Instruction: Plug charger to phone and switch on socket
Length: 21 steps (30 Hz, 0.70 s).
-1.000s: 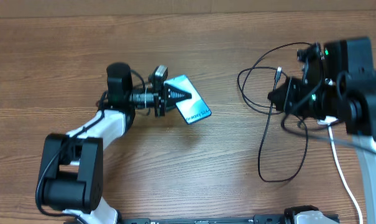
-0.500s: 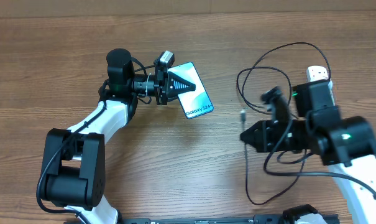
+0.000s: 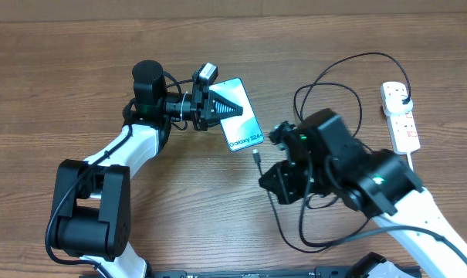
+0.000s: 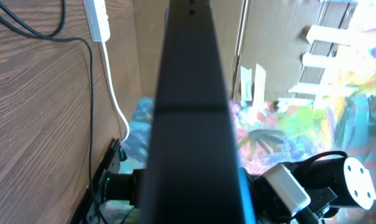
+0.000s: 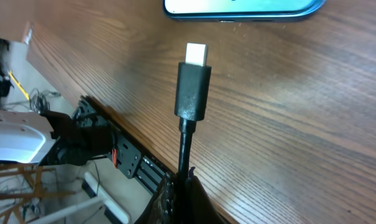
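Observation:
The phone (image 3: 238, 116), cyan screen with dark text, is held on edge by my left gripper (image 3: 214, 108), which is shut on it; in the left wrist view its black edge (image 4: 189, 118) fills the middle. My right gripper (image 3: 273, 171) is shut on the black charger cable just behind its connector tip (image 3: 257, 157). In the right wrist view the connector (image 5: 194, 81) points at the phone's bottom edge (image 5: 243, 7), a short gap apart. The cable loops (image 3: 326, 100) run back right to the white plug (image 3: 404, 96) in the white socket strip (image 3: 400, 116).
The socket's thick white cord (image 3: 415, 164) runs down the right side and also shows in the left wrist view (image 4: 110, 93). The cable loops lie on the wooden table (image 3: 79, 69) under and behind my right arm.
My right arm moved left and back, carrying the connector tip close to the phone's lower edge. The socket strip is uncovered now. The left gripper tilted the phone slightly.

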{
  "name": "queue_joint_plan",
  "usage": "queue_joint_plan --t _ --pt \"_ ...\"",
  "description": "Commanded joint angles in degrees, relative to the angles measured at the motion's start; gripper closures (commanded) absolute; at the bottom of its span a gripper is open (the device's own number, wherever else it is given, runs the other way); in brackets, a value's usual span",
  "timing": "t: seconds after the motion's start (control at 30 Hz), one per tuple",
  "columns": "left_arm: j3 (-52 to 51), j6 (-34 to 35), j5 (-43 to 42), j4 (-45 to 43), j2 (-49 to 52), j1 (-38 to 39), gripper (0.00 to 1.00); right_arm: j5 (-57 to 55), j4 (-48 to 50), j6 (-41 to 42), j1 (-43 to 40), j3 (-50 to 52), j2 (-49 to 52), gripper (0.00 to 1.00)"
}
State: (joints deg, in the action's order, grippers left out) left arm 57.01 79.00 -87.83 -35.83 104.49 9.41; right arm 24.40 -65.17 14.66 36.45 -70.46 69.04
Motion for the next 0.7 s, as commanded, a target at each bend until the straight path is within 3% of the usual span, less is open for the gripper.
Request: queue_joint_plan --t 0.0,0.67 --pt "1.38 -2.4 -2.67 -0.48 0.07 0.28 0.96 -2.49 0.83 3.56 1.81 0.0 2.49 0.96" --pt "1.38 -4.94 -2.69 -0.46 0.09 0.28 0.96 -3.76 1.88 5.31 1.86 0.0 5.35 0.96"
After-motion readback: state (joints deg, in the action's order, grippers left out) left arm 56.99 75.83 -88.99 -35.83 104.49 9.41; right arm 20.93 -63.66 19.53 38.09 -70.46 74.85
